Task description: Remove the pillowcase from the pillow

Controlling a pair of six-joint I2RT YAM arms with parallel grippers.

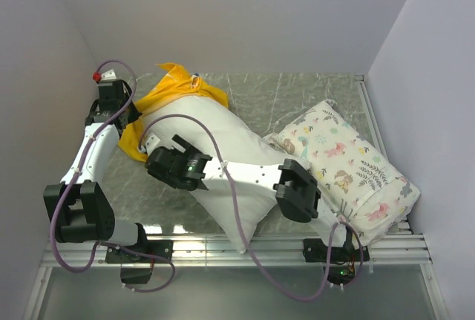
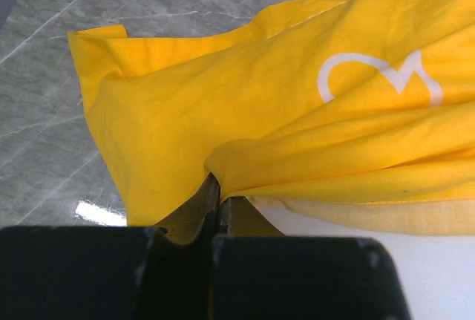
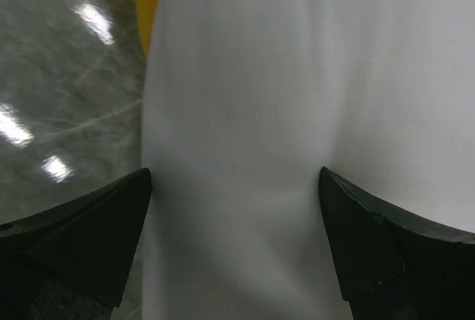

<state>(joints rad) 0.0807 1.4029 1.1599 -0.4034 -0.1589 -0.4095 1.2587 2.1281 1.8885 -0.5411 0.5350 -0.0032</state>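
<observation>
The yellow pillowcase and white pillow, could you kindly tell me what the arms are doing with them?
The left fingers are shut on a fold of the yellow pillowcase. The right fingers stand open at the white pillow, gripping nothing. The pillowcase covers only the pillow's far end; most of it is bare.

- The pillow (image 1: 237, 142) lies slantwise on the table (image 1: 297, 93), running from the far left to the near edge at the middle.
- The pillowcase (image 1: 167, 93) sits bunched over the pillow's far-left end and spills onto the table to its left.
- A second pillow (image 1: 349, 164) lies on the right, touching the first one's right side.
- The left gripper (image 2: 219, 203) is at the far left, nipping a fold of the pillowcase.
- The right gripper (image 3: 234, 186) hangs over the pillow's left side, jaws wide apart.
</observation>
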